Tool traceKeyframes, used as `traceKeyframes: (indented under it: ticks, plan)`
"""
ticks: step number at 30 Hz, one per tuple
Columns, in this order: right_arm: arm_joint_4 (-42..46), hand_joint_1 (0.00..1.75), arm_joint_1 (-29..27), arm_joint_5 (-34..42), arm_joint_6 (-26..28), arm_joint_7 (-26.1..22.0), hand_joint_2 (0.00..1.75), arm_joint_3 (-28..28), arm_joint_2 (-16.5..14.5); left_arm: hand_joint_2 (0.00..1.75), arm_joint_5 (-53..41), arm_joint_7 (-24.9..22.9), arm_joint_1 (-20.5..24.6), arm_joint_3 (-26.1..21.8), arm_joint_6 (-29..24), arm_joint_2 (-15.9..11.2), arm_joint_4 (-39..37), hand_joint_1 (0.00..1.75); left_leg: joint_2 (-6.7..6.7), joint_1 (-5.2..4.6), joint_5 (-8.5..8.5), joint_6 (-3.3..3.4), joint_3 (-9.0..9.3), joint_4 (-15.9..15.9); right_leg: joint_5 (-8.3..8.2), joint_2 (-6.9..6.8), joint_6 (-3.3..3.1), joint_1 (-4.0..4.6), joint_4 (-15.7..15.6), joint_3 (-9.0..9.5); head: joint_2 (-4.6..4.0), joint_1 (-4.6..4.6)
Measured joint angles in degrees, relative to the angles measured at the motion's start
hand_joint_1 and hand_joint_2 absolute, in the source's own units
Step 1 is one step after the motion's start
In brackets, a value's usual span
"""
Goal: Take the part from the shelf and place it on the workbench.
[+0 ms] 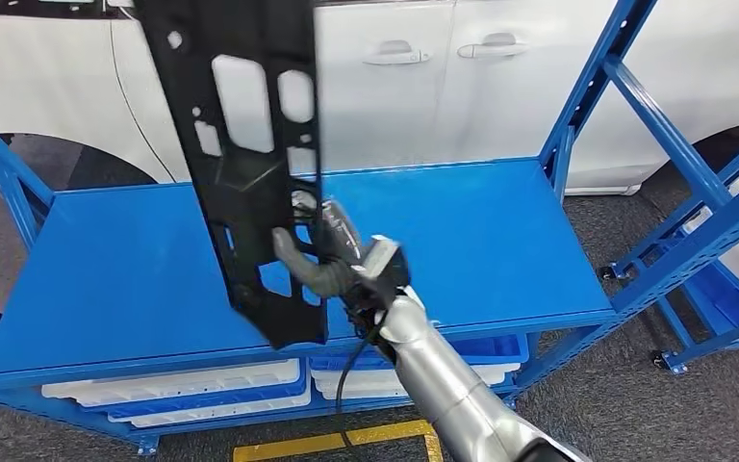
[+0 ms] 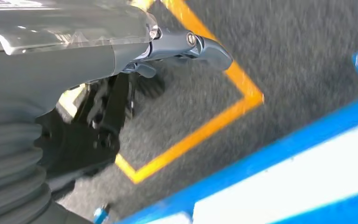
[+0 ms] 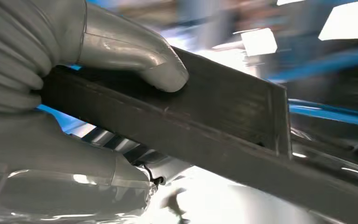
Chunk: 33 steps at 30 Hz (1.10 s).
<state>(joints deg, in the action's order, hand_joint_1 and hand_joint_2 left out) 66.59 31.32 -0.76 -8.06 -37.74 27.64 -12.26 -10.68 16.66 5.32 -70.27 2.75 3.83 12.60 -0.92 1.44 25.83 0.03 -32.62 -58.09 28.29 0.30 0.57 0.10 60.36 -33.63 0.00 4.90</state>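
A: What is the biggest thing here?

B: A white car [image 1: 500, 87] stands behind everything, its doors and handles facing us. In front of it is a blue metal shelf [image 1: 500, 241] with a flat, smooth top board and angled posts with holes along them.

A: And the part?

B: The part [image 1: 241, 144] is a long black panel, with a raised box-shaped section and several cut-out openings of different shapes. It stands almost upright above the shelf board, a little tilted, and its top goes out of the head view.

A: Who holds it?

B: The right hand [image 1: 322, 260] grips it near the lower end. In the right wrist view the grey thumb [image 3: 135, 58] presses on one face of the dark edge, so the fingers are closed around the panel.

A: What about the other hand?

B: The left hand [image 2: 177, 49] hangs over grey carpet floor [image 2: 298, 51] with a yellow line [image 2: 200, 133] on it. Its fingers [image 2: 212, 51] look stretched out and nothing is in them, but the picture is blurred.

A: Are there containers?

B: Under the top board I see white trays [image 1: 173, 385] and blue bins [image 1: 481, 351]. I cannot tell what is inside them
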Motion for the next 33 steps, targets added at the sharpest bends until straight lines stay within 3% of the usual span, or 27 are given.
traceKeyframes:
  ticks: [3, 4, 5, 6, 8, 10, 13, 15, 16, 18, 19, 20, 21, 23, 25, 29, 31, 33]
  plan:
    - [12.7, 1.75, -4.34, 13.08, -11.3, -0.96, 1.75, -1.35, 2.62, 1.75, 0.0, 0.6, -0.17, -0.32, 0.16, -0.03, 0.0, 0.0, 0.28, -0.19, -0.01, 0.67, -0.2, 0.04, 5.28, 0.0, 0.6, -0.28, 10.38, -5.05, 0.0, 0.0]
    - [15.23, 1.75, -5.61, 15.85, -14.16, -0.63, 1.75, -1.48, 3.13, 1.75, 0.0, 0.73, -0.16, -0.47, 0.15, -0.04, 0.0, 0.0, 0.36, -0.26, 0.03, 0.72, -0.2, 0.03, 6.09, -0.01, 0.68, -0.34, 13.34, -6.58, 0.0, 0.0]
    - [17.41, 1.75, -6.76, 18.1, -16.56, 0.03, 1.75, -1.52, 3.52, 1.75, 0.0, 0.82, -0.13, -0.64, 0.14, -0.05, 0.0, 0.0, 0.42, -0.3, 0.08, 0.75, -0.18, 0.01, 5.81, -0.01, 0.7, -0.39, 14.42, -7.28, 0.0, 0.0]
    - [19.43, 1.75, -7.69, 19.92, -18.64, 0.86, 1.75, -1.5, 3.82, 1.75, 0.0, 0.87, -0.07, -0.82, 0.13, -0.06, -0.01, 0.0, 0.44, -0.33, 0.14, 0.73, -0.14, -0.02, 4.4, -0.02, 0.63, -0.43, 13.15, -6.84, 0.0, 0.0]
    - [23.05, 1.75, -8.64, 23.07, -21.75, 2.63, 1.75, -1.35, 4.23, 1.75, 0.0, 0.88, 0.04, -1.15, 0.12, -0.03, -0.01, 0.0, 0.42, -0.37, 0.34, 0.55, -0.02, -0.13, 0.28, 0.0, 0.25, -0.41, 5.74, -3.52, 0.0, -0.01]
    - [25.64, 1.75, -8.91, 25.49, -23.49, 4.03, 1.75, -1.17, 4.45, 1.75, 0.0, 0.79, 0.1, -1.31, 0.04, 0.02, -0.01, 0.0, 0.37, -0.57, 0.57, 0.13, -0.04, -0.28, -1.87, 0.05, -0.25, -0.22, -0.34, -0.79, 0.0, -0.01]
    - [28.13, 1.75, -9.39, 27.21, -24.7, 5.24, 1.75, -0.86, 4.74, 1.75, 0.0, 0.37, 0.13, -1.38, -0.34, 0.01, -0.01, 0.0, 0.37, -0.67, 0.64, -0.87, -0.05, -0.09, -2.03, 0.14, -1.07, -0.12, -1.71, -0.37, 0.0, 0.0]
    - [29.3, 1.75, -9.51, 27.45, -24.99, 5.55, 1.75, -0.46, 4.83, 1.75, 0.0, 0.21, 0.18, -1.39, -0.51, -0.07, -0.01, 0.0, 0.49, -0.62, 1.78, -1.49, -0.52, -1.43, -2.3, 0.04, -1.78, -0.35, -2.13, -0.14, 0.0, 0.0]
    - [29.72, 1.75, -9.51, 27.47, -25.03, 5.7, 1.75, -0.24, 4.85, 1.75, 0.0, 0.14, 0.2, -1.4, -0.6, -0.1, -0.01, 0.0, 0.54, -0.59, 3.25, -1.72, -1.42, -3.63, -2.42, -0.07, -2.06, -0.47, -2.3, -0.02, 0.0, 0.0]
    - [30.26, 1.75, -9.53, 27.23, -25.01, 6.1, 1.75, 0.19, 5.08, 1.75, 0.0, -0.03, 0.21, -1.39, -0.8, -0.11, -0.01, 0.0, 0.58, -0.52, 7.15, -2.05, -4.62, -10.97, -2.5, -0.22, -2.34, -0.39, -2.27, -0.03, 0.0, 0.0]
    - [30.42, 1.75, -9.55, 26.99, -24.94, 6.28, 1.75, 0.46, 5.35, 1.75, 0.0, -0.11, 0.21, -1.38, -0.9, -0.14, -0.01, 0.0, 0.58, -0.5, 8.45, -2.16, -6.1, -14.32, -2.5, -0.24, -2.36, -0.33, -2.2, -0.1, 0.0, 0.0]
    - [30.52, 1.75, -9.58, 26.74, -24.83, 6.36, 1.75, 0.79, 5.69, 1.75, 0.0, -0.18, 0.22, -1.38, -0.99, -0.16, 0.0, 0.0, 0.58, -0.5, 8.72, -2.19, -6.85, -16.08, -2.5, -0.23, -2.38, -0.28, -2.1, -0.18, 0.0, 0.0]
    - [30.65, 1.75, -9.63, 26.57, -24.66, 6.29, 1.75, 1.15, 6.09, 1.75, 0.0, -0.23, 0.23, -1.38, -1.05, -0.21, 0.0, 0.0, 0.58, -0.5, 7.8, -2.14, -6.51, -15.54, -2.48, -0.22, -2.39, -0.26, -1.98, -0.23, 0.0, 0.0]
    - [31.1, 1.75, -9.71, 26.4, -24.1, 5.91, 1.75, 1.78, 6.9, 1.75, 0.0, -0.29, 0.31, -1.38, -1.18, -0.32, 0.01, 0.0, 0.59, -0.51, 3.9, -1.8, -3.0, -8.56, -2.42, -0.18, -2.34, -0.25, -1.75, -0.27, 0.0, 0.0]
    - [31.74, 1.75, -9.74, 26.29, -23.57, 5.51, 1.75, 2.14, 7.54, 1.75, -0.01, -0.3, 0.49, -1.38, -1.33, -0.44, 0.01, 0.0, 0.57, -0.71, 1.47, -1.3, 0.26, -1.85, -2.46, -0.14, -1.98, -0.05, -1.51, -0.46, 0.0, 0.0]
    - [32.59, 1.75, -9.78, 25.77, -22.7, 5.27, 1.75, 2.87, 8.45, 1.75, 0.0, -0.42, 0.69, -1.38, -1.55, -0.5, 0.0, 0.0, 0.57, -0.83, 0.57, -0.13, 0.61, 0.02, -2.76, -0.05, -0.73, 0.04, -1.4, -0.89, 0.0, 0.0]
    - [32.89, 1.75, -9.79, 25.68, -22.45, 5.16, 1.75, 3.11, 8.92, 1.75, 0.0, -0.51, 0.78, -1.38, -1.57, -0.46, 0.0, 0.0, 0.77, -0.54, -0.24, 0.64, 0.24, 0.55, -0.15, -0.03, -0.12, -0.02, 1.16, -1.88, 0.0, -0.01]
    - [33.0, 1.75, -9.92, 25.53, -22.2, 5.06, 1.75, 3.37, 9.42, 1.75, 0.0, -0.53, 0.86, -1.38, -1.59, -0.45, 0.0, 0.0, 0.92, -0.52, -0.91, 1.05, -0.55, 0.63, 4.74, -0.07, 0.35, -0.3, 7.84, -4.24, 0.0, -0.01]
